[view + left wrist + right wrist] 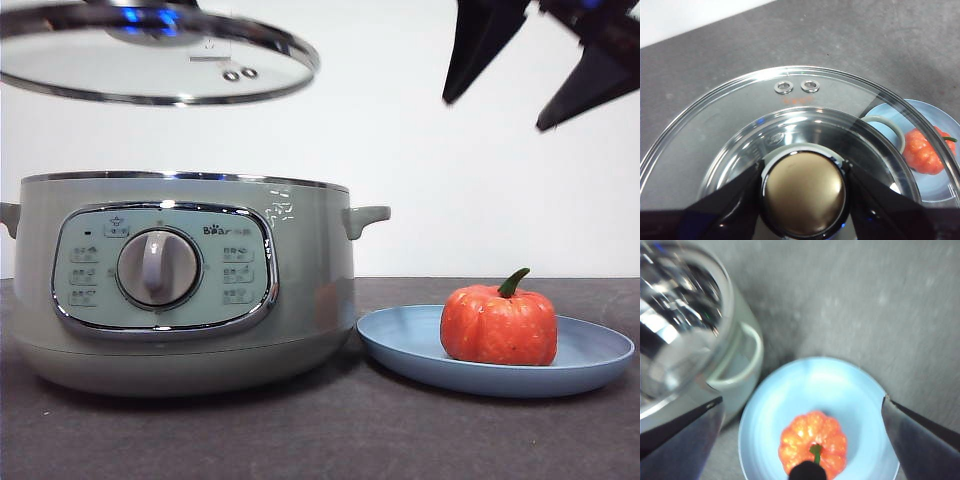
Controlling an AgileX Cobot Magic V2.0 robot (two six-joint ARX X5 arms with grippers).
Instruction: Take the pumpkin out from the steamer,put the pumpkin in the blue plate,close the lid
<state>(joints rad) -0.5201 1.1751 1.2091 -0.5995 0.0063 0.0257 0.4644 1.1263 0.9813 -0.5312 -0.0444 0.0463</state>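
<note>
Little orange ribbed pumpkin sits on the wide blue plate.
Left gripper grips the glass lid above the green steamer; right gripper hangs released.

You have a dark grey surface carrying the steamer toward its left edge and the blue plate just beside it, rightward.

Even, bright light falls from above in the front view, which is sharp; the steamer and blue plate cast soft shadows on the bench. The lid shows glare beyond the left jaws. The right wrist view is blurred throughout, the pumpkin between its jaws soft-edged.
</note>
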